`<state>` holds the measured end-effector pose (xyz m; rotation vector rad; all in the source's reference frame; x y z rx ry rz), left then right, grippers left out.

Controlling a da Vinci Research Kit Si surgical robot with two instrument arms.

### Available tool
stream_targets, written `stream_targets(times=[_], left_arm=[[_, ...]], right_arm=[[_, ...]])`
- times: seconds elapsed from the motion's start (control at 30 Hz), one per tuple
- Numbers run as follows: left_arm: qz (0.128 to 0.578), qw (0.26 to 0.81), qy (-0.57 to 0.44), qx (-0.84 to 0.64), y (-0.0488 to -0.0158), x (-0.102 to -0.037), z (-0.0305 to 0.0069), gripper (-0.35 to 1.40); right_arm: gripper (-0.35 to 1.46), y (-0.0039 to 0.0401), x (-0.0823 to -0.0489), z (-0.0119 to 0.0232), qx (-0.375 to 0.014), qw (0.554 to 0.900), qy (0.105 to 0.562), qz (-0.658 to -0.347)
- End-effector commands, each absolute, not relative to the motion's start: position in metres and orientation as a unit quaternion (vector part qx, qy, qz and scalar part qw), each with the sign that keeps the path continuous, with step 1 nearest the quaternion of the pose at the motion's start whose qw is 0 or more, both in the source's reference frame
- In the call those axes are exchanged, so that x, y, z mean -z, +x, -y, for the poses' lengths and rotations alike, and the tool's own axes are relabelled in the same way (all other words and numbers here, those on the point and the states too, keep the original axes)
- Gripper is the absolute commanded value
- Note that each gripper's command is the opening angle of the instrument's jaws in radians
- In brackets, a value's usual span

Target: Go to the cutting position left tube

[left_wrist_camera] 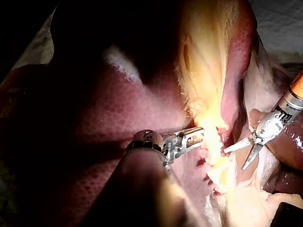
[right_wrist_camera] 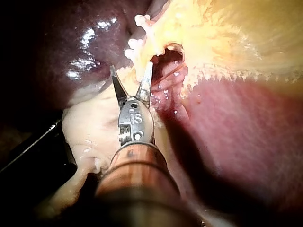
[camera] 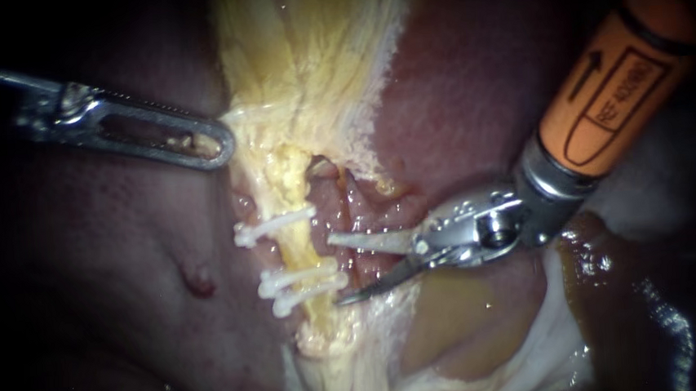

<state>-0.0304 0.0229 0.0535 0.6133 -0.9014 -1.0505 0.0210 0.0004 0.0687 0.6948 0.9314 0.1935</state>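
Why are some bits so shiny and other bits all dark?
Endoscope view: the light hits the middle, so the yellow tissue glows and the edges go dark. Left wrist view: strong glare washes out the yellow tissue, and the liver sits in shadow. Right wrist view: the wet dark tissue gives white glints.

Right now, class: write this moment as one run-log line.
left instrument at yellow tissue edge | right instrument open, tips beside clipped tube, not around it | three clips on tube

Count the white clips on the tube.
3. One clip lies alone on the tube; a pair sits close together further down, by the right instrument's open blades. Tissue may hide others.
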Motion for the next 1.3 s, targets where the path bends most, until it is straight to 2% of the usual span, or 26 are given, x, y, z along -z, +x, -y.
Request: stream_targets(times=[0.03, 0.53, 1.03, 1.3], left_arm=[[0.409, 0.727, 0.278, 0.476, -0.0304, -0.0535, -0.0229, -0.35], [0.409, 0.727, 0.278, 0.476, -0.0303, -0.0534, -0.0229, -0.35], [0.409, 0.727, 0.279, 0.476, -0.0303, -0.0534, -0.0229, -0.35], [0.409, 0.727, 0.278, 0.476, -0.0304, -0.0535, -0.0229, -0.35]], right_arm=[[1.44, 0.0211, -0.0691, -0.0003, -0.091, 0.832, 0.330, -0.438], [1.44, 0.0205, -0.0733, -0.0016, -0.094, 0.833, 0.331, -0.434], [1.44, 0.0215, -0.0731, -0.0016, -0.092, 0.823, 0.340, -0.445], [1.40, 0.0229, -0.0722, -0.0011, -0.057, 0.804, 0.366, -0.466]])
